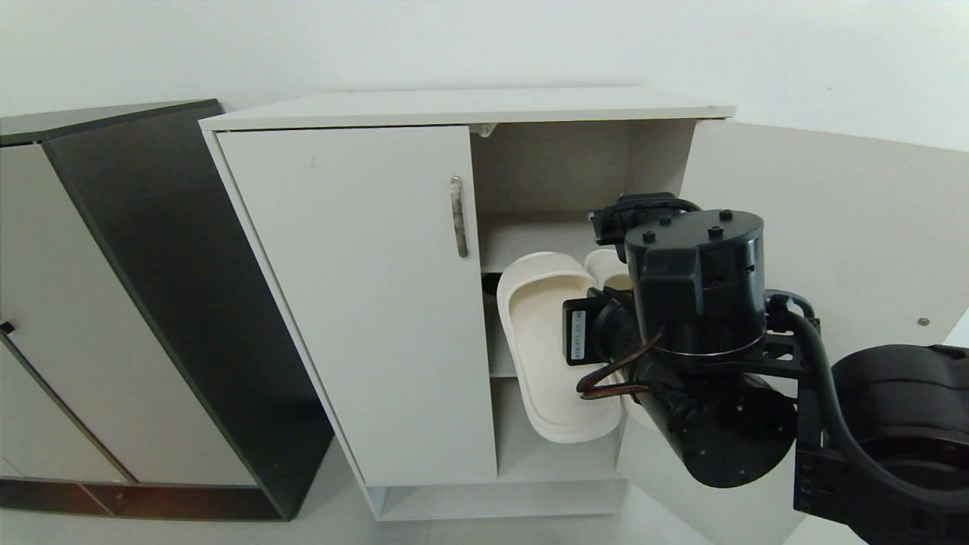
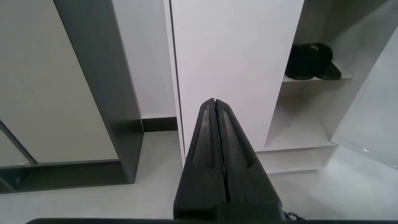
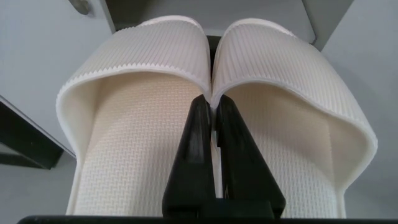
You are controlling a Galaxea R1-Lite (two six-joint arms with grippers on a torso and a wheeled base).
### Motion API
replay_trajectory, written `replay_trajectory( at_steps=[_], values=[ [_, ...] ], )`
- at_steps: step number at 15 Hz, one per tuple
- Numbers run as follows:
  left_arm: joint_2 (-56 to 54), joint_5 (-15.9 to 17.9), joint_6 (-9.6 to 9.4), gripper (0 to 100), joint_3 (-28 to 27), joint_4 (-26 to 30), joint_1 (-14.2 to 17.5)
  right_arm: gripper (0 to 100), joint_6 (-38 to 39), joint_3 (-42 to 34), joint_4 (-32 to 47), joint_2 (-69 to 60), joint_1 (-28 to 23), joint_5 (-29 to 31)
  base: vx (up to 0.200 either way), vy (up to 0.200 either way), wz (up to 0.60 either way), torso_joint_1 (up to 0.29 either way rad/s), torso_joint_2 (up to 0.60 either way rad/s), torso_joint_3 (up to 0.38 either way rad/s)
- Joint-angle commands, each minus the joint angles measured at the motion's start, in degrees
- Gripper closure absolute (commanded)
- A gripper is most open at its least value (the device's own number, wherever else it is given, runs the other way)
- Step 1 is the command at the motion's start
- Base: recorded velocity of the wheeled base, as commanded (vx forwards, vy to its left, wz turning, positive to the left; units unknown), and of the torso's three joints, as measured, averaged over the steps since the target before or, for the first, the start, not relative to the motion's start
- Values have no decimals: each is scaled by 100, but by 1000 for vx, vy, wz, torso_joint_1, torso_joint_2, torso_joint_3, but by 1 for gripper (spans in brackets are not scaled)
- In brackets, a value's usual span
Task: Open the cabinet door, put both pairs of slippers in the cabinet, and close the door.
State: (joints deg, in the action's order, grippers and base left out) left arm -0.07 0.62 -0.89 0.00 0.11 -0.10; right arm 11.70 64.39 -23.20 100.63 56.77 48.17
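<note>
Room for moving lies at the right half of the cabinet, where the right door stands swung wide while the left door is shut. We see our right gripper clenched on the white slippers, pinching their touching inner edges just before that opening. Inside, the black slippers sit on a shelf. Our left gripper is pressed closed on nothing, facing the shut door.
</note>
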Motion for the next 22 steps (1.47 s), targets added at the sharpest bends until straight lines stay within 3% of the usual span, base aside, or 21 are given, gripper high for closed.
replay_trajectory(
  at_steps=[1, 16, 18, 22],
  values=[
    [7, -1, 1, 100, 0, -2, 1, 100, -1, -5, 0, 0, 1, 0, 0, 0, 0, 0, 0, 0],
    [7, 8, 10, 100, 0, -2, 1, 100, 34, -5, -273, 229, -166, 0, 200, 0, 0, 1, 3, 2],
    [7, 8, 19, 100, 0, -2, 1, 100, -37, -67, -633, 325, -263, -26, 0, 0, 0, 0, 0, 0],
    [7, 8, 19, 100, 0, -2, 1, 100, -116, -102, -642, 378, -289, -53, 0, 0, 0, 0, 0, 0]
  ],
)
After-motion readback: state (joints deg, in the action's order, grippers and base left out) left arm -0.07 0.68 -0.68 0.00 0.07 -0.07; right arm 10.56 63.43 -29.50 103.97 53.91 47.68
